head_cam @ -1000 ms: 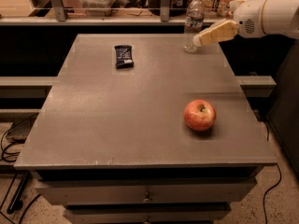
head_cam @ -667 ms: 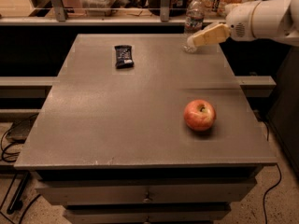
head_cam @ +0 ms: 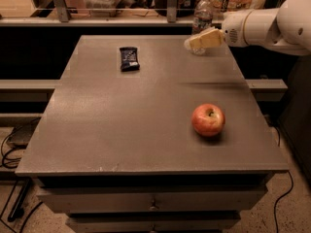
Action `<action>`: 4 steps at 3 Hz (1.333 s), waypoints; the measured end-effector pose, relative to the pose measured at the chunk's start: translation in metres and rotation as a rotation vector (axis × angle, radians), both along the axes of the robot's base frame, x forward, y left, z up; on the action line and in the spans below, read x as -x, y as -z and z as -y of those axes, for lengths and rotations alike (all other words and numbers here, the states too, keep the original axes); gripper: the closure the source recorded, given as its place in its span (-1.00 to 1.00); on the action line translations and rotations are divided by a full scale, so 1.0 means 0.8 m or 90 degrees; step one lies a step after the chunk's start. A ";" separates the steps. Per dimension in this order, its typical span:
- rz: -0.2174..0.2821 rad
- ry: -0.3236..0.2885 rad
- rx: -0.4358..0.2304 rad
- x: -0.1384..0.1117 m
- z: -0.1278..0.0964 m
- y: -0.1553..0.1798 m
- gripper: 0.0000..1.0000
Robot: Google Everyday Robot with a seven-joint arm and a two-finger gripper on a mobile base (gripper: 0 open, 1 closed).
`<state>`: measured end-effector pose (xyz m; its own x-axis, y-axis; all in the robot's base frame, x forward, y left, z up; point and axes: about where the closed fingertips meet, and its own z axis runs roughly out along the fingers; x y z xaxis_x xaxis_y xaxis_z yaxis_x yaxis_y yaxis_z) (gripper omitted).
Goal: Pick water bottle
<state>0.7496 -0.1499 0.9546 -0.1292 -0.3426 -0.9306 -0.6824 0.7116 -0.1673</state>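
The water bottle [head_cam: 202,11] stands upright at the far right corner of the grey table [head_cam: 146,110]; it is clear plastic with a dark label band. My gripper [head_cam: 194,42] reaches in from the right on a white arm, its pale fingers lying across the lower part of the bottle with the base showing just below them. The bottle's top and label show above the fingers.
A red apple [head_cam: 208,120] sits on the right side of the table, nearer the front. A dark snack packet [head_cam: 129,58] lies at the far left-centre. Shelves with clutter stand behind the table's far edge. Drawers sit below the front edge.
The gripper has shifted a little to the left, in front of the bottle's lower part. The bottle, apple and packet have not moved.
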 end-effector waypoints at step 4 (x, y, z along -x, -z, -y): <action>0.007 0.088 -0.110 -0.113 0.008 0.027 -0.65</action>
